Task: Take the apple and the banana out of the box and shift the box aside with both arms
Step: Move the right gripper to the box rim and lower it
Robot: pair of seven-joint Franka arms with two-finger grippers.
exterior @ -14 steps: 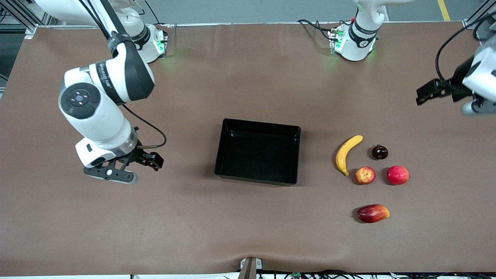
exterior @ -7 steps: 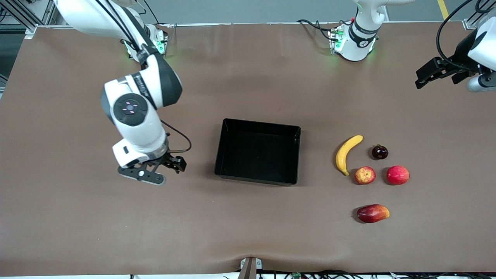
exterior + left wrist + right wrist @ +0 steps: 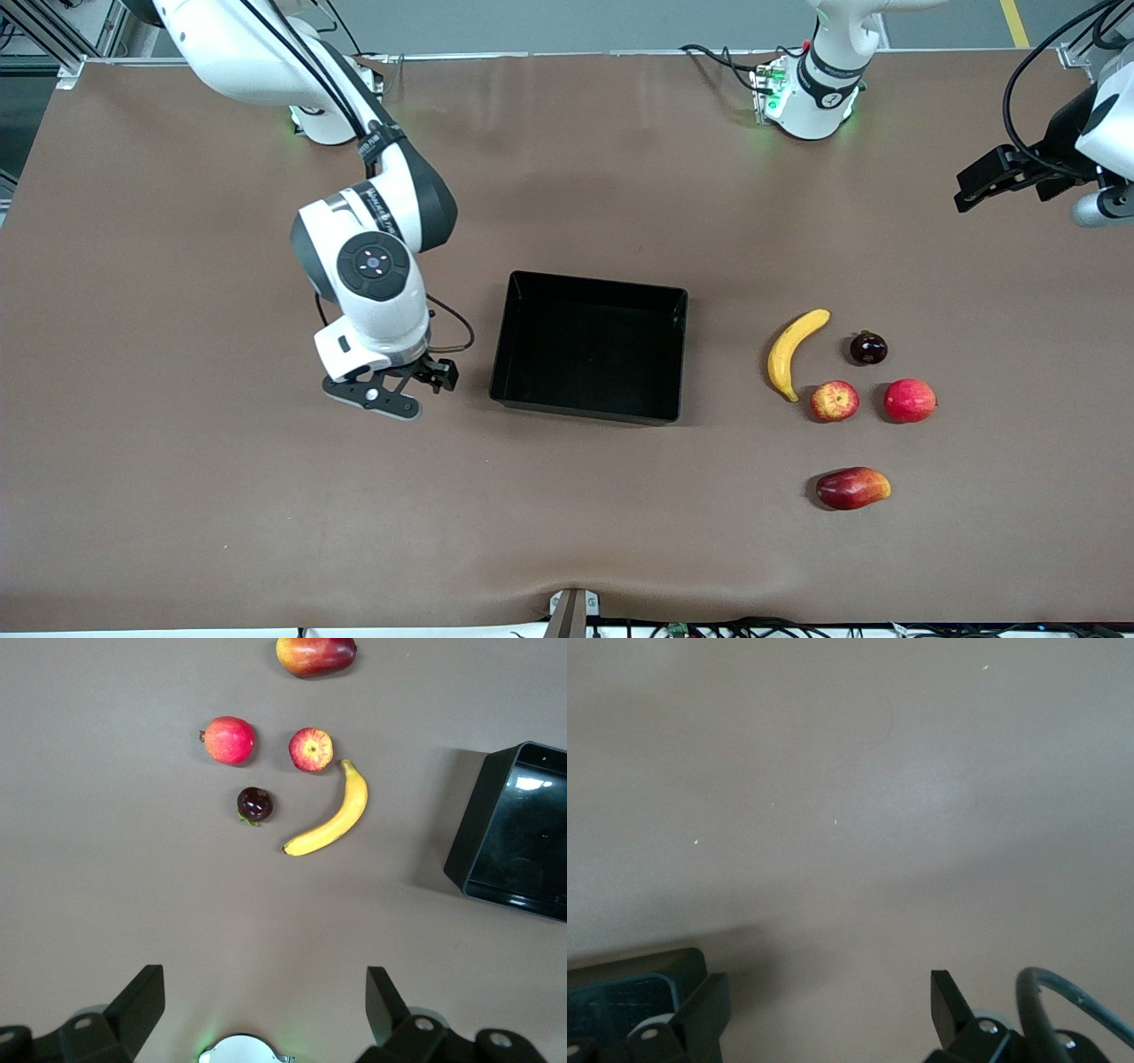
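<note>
The black box (image 3: 532,390) stands mid-table. The yellow banana (image 3: 793,353) and the red-and-yellow apple (image 3: 834,400) lie beside it toward the left arm's end. My right gripper (image 3: 409,390) is open and empty, well above the table right beside the box's wall at the right arm's end; the right wrist view (image 3: 828,988) shows a corner of the box (image 3: 620,992). My left gripper (image 3: 983,182) is open and empty, high over bare table at the left arm's end. Its wrist view (image 3: 264,983) shows the banana (image 3: 332,815), the apple (image 3: 311,749) and the box (image 3: 469,842).
A dark round fruit (image 3: 868,347) and a plain red fruit (image 3: 909,400) lie close beside the banana and the apple. A red-and-yellow mango-like fruit (image 3: 852,487) lies nearer the front camera. The arm bases (image 3: 811,89) stand along the table's edge.
My right arm has swept across the table toward the box, ending beside its wall. My left gripper has shifted slightly and stays high at its end.
</note>
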